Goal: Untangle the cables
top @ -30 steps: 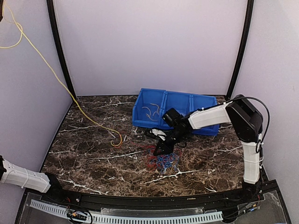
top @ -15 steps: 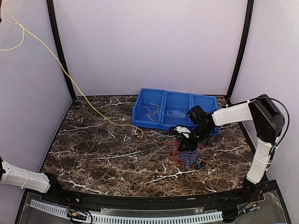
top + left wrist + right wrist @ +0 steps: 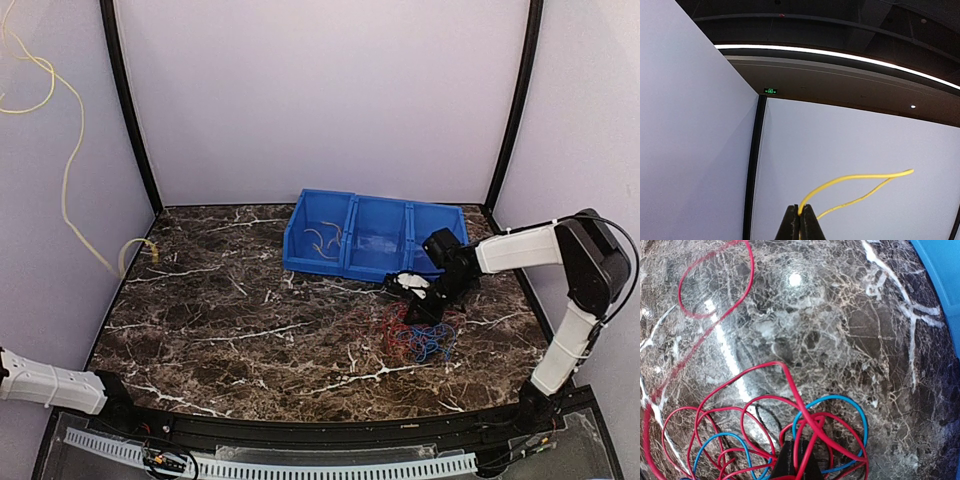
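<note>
On the marble table (image 3: 220, 330), the red-and-blue cables (image 3: 420, 338) bunch just in front of the blue bin (image 3: 375, 240), the right gripper (image 3: 796, 454) pinched shut on a red strand (image 3: 807, 432), the left gripper (image 3: 801, 222) clamped on the yellow cable (image 3: 860, 176) hanging far left of the bin, so pulling could tighten the knot.

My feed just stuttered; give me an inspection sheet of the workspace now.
Surface: dark marble table.
Job's things: red-and-blue tangle on the table before the blue bin; yellow cable apart from it, far left.
Clutter: loose wires in the bin's left compartment.
Grippers: left gripper shut on the yellow cable; right gripper shut on a red wire of the tangle.
Cables: black lead loops off the right arm.
Surroundings: pale walls, black corner posts.
</note>
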Action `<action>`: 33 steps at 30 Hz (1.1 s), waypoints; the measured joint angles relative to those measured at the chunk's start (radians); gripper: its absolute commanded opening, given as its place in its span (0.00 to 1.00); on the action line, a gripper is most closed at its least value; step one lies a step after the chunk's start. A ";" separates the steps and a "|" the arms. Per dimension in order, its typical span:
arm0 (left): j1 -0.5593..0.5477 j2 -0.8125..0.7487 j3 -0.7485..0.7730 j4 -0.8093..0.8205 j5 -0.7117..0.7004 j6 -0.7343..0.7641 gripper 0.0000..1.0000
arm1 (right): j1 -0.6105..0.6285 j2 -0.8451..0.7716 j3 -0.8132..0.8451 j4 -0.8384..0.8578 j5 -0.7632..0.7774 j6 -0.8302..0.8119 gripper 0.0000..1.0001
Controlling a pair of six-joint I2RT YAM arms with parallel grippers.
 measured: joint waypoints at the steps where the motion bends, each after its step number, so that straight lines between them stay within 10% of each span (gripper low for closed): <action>1: 0.000 0.005 -0.003 -0.001 0.000 0.000 0.00 | -0.005 -0.005 -0.008 0.000 0.004 -0.009 0.00; 13: 0.000 -0.028 -0.126 0.000 0.000 -0.021 0.00 | -0.067 -0.039 -0.050 0.001 -0.037 -0.073 0.00; 24: 0.000 0.040 -0.418 -0.086 0.053 -0.190 0.00 | 0.192 -0.011 0.114 -0.095 -0.090 -0.048 0.00; 33: 0.000 0.100 -0.485 -0.128 0.113 -0.303 0.00 | 0.307 0.044 0.236 -0.127 -0.113 -0.033 0.61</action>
